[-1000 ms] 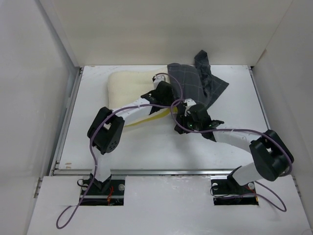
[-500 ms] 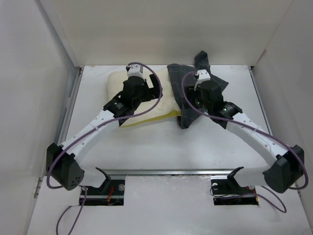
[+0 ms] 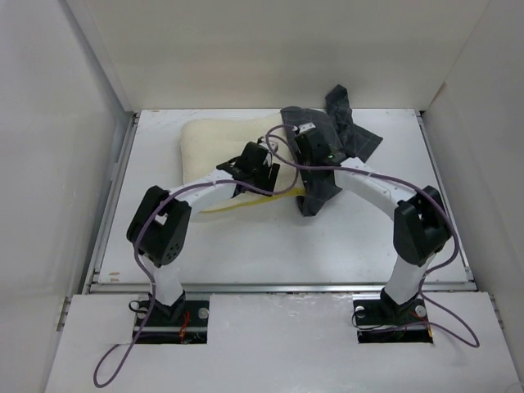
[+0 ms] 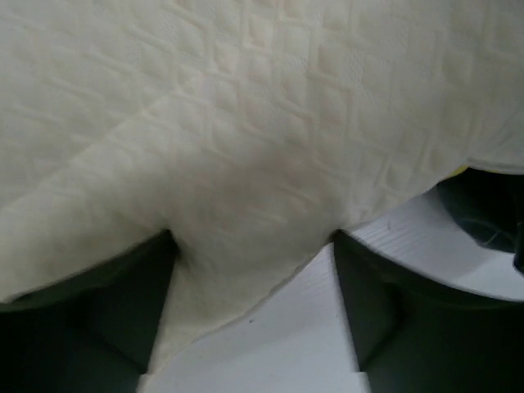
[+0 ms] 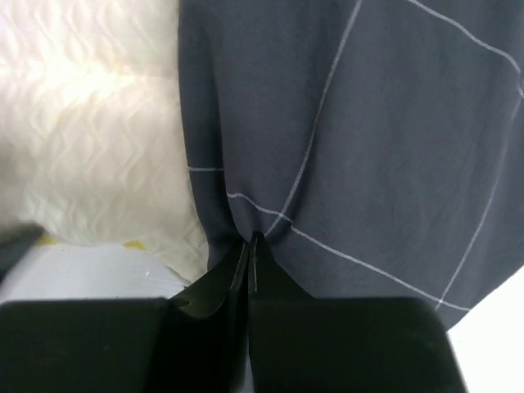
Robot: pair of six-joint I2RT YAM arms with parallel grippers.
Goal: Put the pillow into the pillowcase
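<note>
The left gripper (image 4: 252,239) and right gripper (image 5: 248,242) have swung closer together. Left straddles the pillow (image 3: 211,144), fingers apart; right pinches the pillowcase (image 5: 377,123).

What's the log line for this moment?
left gripper: open, straddling pillow edge | right gripper: shut on pillowcase | pillow: mostly outside pillowcase

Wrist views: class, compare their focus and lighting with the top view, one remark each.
Left wrist view: the pillow is soft and slightly blurred, the left gripper's fingers dark, unfocused shapes. Right wrist view: the pillowcase checks are crisp, the pillow beside it glares white. Top external view: even light, faint shadows.
</note>
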